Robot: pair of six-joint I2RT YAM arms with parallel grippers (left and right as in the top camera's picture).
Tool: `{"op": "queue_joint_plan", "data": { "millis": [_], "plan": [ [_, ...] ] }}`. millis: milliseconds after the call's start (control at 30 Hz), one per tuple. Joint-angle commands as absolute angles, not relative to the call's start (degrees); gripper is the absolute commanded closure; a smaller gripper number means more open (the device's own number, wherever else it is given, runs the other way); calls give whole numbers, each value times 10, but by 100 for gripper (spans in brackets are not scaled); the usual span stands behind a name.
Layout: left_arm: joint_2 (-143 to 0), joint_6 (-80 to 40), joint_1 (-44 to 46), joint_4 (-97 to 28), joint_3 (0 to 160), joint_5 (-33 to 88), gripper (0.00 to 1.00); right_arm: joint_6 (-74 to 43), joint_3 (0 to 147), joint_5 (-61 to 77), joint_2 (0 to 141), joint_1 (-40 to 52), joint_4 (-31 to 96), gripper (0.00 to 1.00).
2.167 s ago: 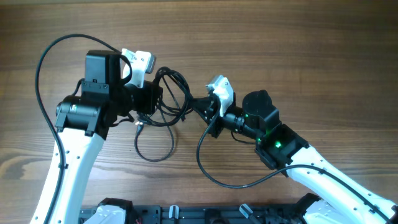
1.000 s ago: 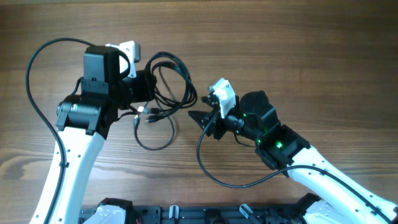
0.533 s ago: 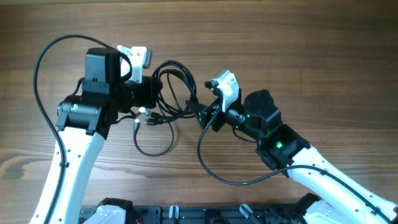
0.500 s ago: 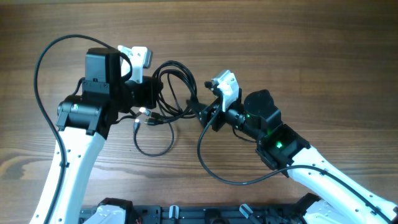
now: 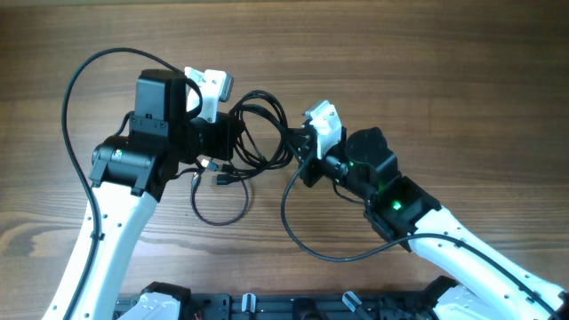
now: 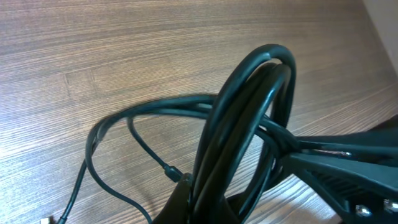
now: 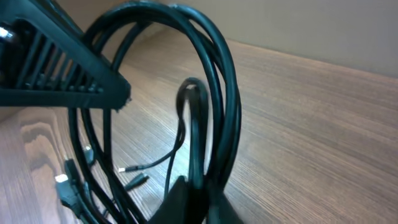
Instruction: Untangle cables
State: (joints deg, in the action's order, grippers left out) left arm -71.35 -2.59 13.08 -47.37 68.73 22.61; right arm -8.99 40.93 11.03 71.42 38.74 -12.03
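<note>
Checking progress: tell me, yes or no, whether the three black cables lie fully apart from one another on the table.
No, the overhead view shows the cables crossing one another in one bunch of overlapping loops.

The bench (image 5: 462, 62) is brown wood with fine, ridged grain, matt with a faint sheen. The cables (image 5: 260, 124) have smooth black sheathing, rubbery-looking and slightly glossy along the curves. Their plug tips (image 7: 124, 169) glint like bright metal, though they are small and blurred. The left tool (image 5: 236, 135) and right tool (image 5: 293, 149) are matt black plastic, one finger (image 7: 56, 78) moulded with ribs. The arm shells (image 5: 111, 240) are smooth, glossy white plastic.
</note>
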Motion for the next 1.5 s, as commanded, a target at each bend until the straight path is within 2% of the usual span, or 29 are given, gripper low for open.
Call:
{"op": "queue_joint_plan", "data": {
  "millis": [0,100,167,267,300,533,567,600,633,700,767,833,1100,1467],
  "plan": [
    [-710,-17,134,-467,693,242,96,-92,408,105,726,388,-119,80],
    [-710,-17,134,-467,693,229,96,-92,408,112,726,388,-120,74],
    [-710,-17,134,-467,693,229,96,-92,408,124,726,388,-120,75],
    [-710,-19,134,-467,693,229,96,-92,408,129,727,388,-119,95],
    [-710,-19,134,-467,693,229,96,-92,408,129,727,388,-119,96],
    [-710,-19,134,-467,693,232,96,-92,408,129,727,388,-116,95],
    [-710,-19,134,-467,693,235,96,-92,408,129,727,388,-114,92],
    [-710,-19,134,-467,693,241,96,-91,408,129,727,388,-112,92],
    [-710,-19,134,-465,693,246,96,-92,408,129,727,388,-110,96],
    [-710,-20,134,-463,693,247,96,-92,408,129,727,388,-105,96],
    [-710,-20,134,-462,693,247,96,-92,408,129,727,388,-100,88],
    [-710,-22,134,-461,693,247,96,-92,408,129,727,388,-96,96],
    [-710,-22,134,-459,693,246,96,-94,408,159,727,388,-84,96],
    [-710,-74,134,-430,693,246,96,-96,408,159,727,388,63,96]
  ]
}}
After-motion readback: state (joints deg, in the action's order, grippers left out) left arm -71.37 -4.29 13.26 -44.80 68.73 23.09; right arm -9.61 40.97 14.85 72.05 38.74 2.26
